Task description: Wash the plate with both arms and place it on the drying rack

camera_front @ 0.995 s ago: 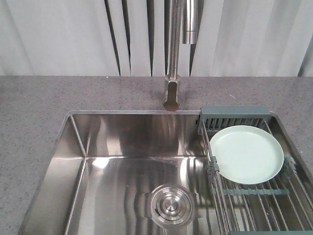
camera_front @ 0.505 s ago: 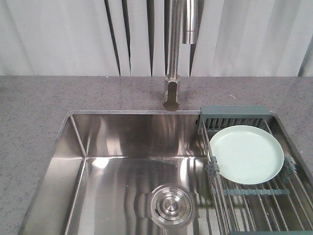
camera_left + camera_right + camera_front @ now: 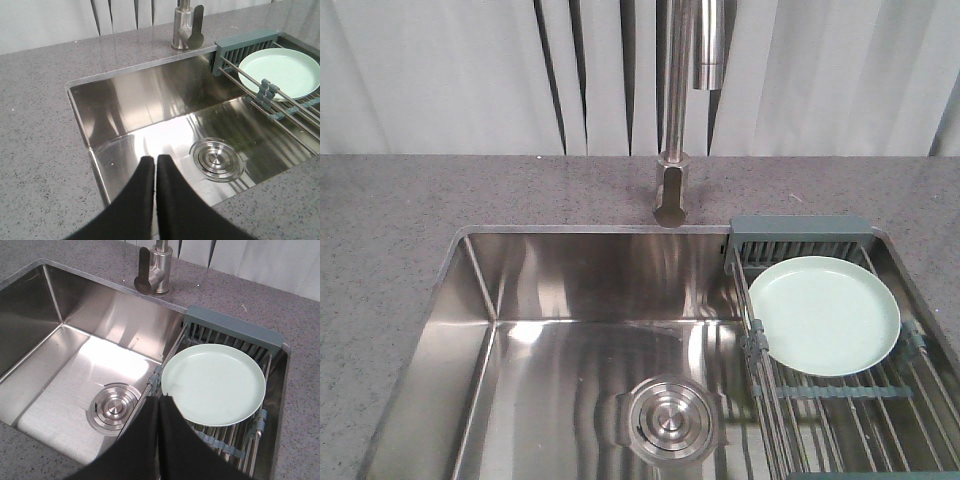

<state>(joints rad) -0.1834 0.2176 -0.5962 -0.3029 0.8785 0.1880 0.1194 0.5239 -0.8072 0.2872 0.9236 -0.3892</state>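
The pale mint-green plate [image 3: 824, 314] [image 3: 279, 72] [image 3: 214, 383] lies flat on the drying rack [image 3: 800, 232] [image 3: 245, 43] [image 3: 232, 331], which spans the sink's right side. No arm appears in the front view. In the left wrist view my left gripper [image 3: 155, 159] is shut with nothing in it, held above the sink's near-left floor, far from the plate. In the right wrist view my right gripper [image 3: 159, 400] is shut and empty, its tips over the rack's left rail just at the plate's near-left rim; contact cannot be told.
The steel sink basin [image 3: 570, 300] has a round drain cover [image 3: 665, 417] [image 3: 217, 159] [image 3: 115, 407] near its front. A steel faucet [image 3: 675, 110] [image 3: 186, 25] [image 3: 156, 267] rises behind the sink. Grey speckled countertop [image 3: 390, 220] surrounds it, with white curtains behind.
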